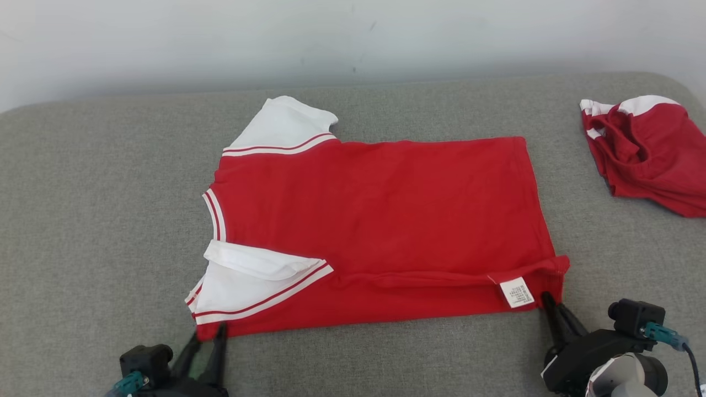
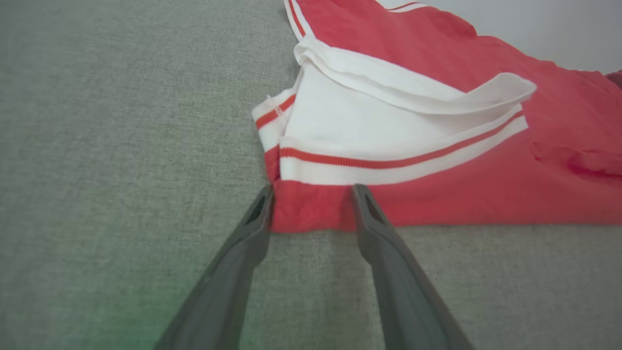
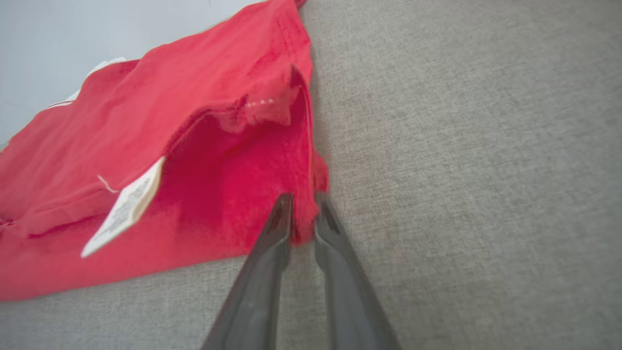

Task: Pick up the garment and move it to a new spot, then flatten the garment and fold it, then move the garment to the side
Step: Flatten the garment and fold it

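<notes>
Red garment [image 1: 380,220] spread flat mid-frame on the grey cushion [image 1: 83,220], a gripper at each near corner.

Its long axis runs left to right in the head view, along the bottom edge where both grippers wait. The right gripper [image 3: 302,199], lower right, is pinched together on the hem corner. The left gripper [image 2: 312,188], lower left, has its fingers apart astride the sleeve-end corner, not clamped. The cloth lies up-frame from both.
</notes>
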